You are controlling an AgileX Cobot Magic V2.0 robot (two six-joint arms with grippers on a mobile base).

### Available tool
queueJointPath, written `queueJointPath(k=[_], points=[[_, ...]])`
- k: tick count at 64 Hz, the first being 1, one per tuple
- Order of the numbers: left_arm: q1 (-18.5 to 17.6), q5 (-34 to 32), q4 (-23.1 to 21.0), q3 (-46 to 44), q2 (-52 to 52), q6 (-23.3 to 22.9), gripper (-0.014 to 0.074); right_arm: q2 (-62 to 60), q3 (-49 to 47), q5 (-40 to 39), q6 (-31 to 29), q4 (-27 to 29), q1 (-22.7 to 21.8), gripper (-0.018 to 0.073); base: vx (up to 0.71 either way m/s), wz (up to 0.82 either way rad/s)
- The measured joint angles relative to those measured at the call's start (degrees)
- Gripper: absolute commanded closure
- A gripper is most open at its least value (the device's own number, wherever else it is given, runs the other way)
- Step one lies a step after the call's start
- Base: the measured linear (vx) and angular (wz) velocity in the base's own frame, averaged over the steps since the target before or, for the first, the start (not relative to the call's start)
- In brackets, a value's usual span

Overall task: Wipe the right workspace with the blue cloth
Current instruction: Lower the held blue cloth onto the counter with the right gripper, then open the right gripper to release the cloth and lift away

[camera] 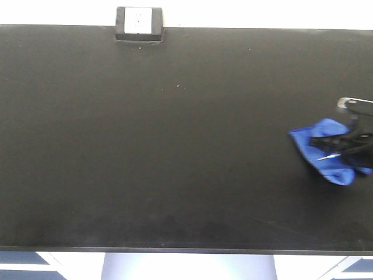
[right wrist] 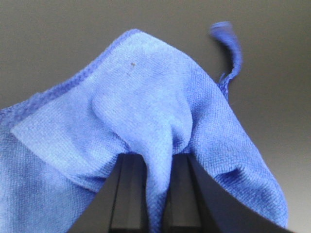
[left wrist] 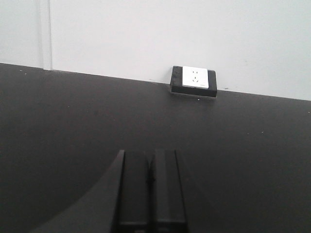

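From the front, the right claw [camera: 341,146] is gripping the blue cloth [camera: 326,153] at the counter's [camera: 175,146] far right edge; unwiped surface is stretching leftward. Left wrist: left claw [left wrist: 150,189] clenched, empty (idle). Right wrist: cloth pinched between fingers [right wrist: 129,189].

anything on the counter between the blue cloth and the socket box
Nothing: the front view shows bare black countertop between the blue cloth and the socket box.

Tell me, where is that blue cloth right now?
In the front view the blue cloth lies at the far right edge of the black countertop, pinched in the right claw, well away from the small white-faced box at the back.
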Motion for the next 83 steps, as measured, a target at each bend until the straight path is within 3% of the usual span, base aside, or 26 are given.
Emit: queueJointPath(k=[14, 29, 39, 50, 60, 73, 83], points=[[0.00, 0.00, 0.00, 0.00, 0.00, 0.00, 0.0602, -2.07, 0.00, 6.87, -1.50, -2.43, 2.16, 0.0557, 0.00, 0.00], [0.00, 0.00, 0.00, 0.00, 0.00, 0.00, 0.0602, -3.12, 0.00, 10.07, -1.66, -2.85, 15.21, 0.0524, 0.00, 0.00], [0.00, 0.00, 0.00, 0.00, 0.00, 0.00, 0.0602, -3.06, -0.93, 9.64, -1.66, -2.90, 20.54, 0.0413, 0.00, 0.00], [0.00, 0.00, 0.00, 0.00, 0.00, 0.00, 0.0602, -3.00, -3.27, 9.40, -1.47, -2.62, 21.18, 0.0203, 0.00, 0.00], [0.00, 0.00, 0.00, 0.00, 0.00, 0.00, 0.0602, -3.09, -4.10, 8.97, -0.31, 1.43, 21.18, 0.0046, 0.00, 0.00], [0.00, 0.00, 0.00, 0.00, 0.00, 0.00, 0.0602, -10.06, -4.10, 11.80, -1.18, 3.60, 21.18, 0.0018, 0.00, 0.00], [0.00, 0.00, 0.00, 0.00, 0.00, 0.00, 0.0602, -21.58, -4.10, 19.15, -2.77, 3.60, 21.18, 0.0018, 0.00, 0.00]])
